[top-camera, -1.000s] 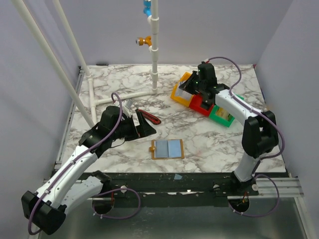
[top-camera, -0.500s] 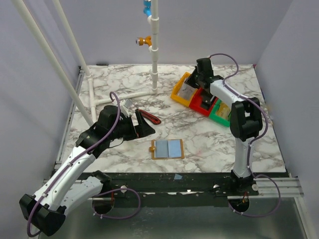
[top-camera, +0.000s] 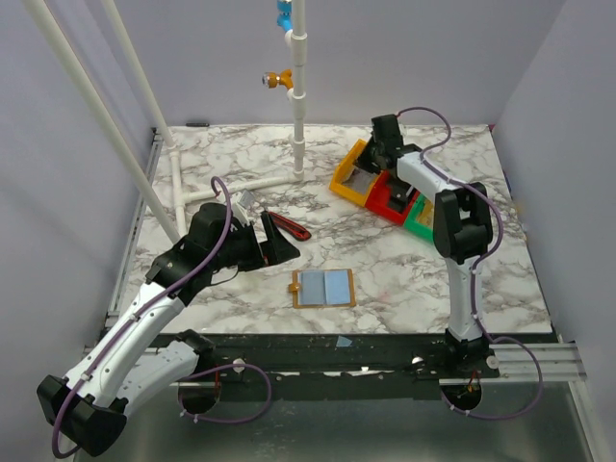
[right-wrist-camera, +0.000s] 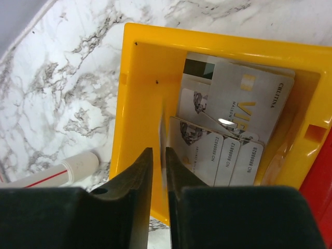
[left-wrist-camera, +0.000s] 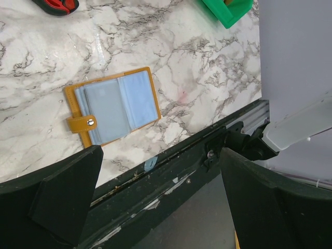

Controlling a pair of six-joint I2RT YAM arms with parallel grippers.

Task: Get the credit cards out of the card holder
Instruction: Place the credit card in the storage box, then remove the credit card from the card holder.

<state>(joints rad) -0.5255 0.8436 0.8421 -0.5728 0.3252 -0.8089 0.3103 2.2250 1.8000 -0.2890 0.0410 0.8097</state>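
Card holder: flat mustard bifold, open on marbled desk, near-right of wide left claw. Right claw, narrowly parted, straddles thin credit card in yellow bin.

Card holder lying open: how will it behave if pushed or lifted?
The card holder lies thin and flat, so probably light, sliding easily on the glossy table. Lifted by one edge, it would likely fold.

Open and flat on the marbled worktop lies the card holder, snap strap at its left edge, grey-blue sleeves up. A green bin shows top right and a red knife top left. The left jaws stand wide apart.
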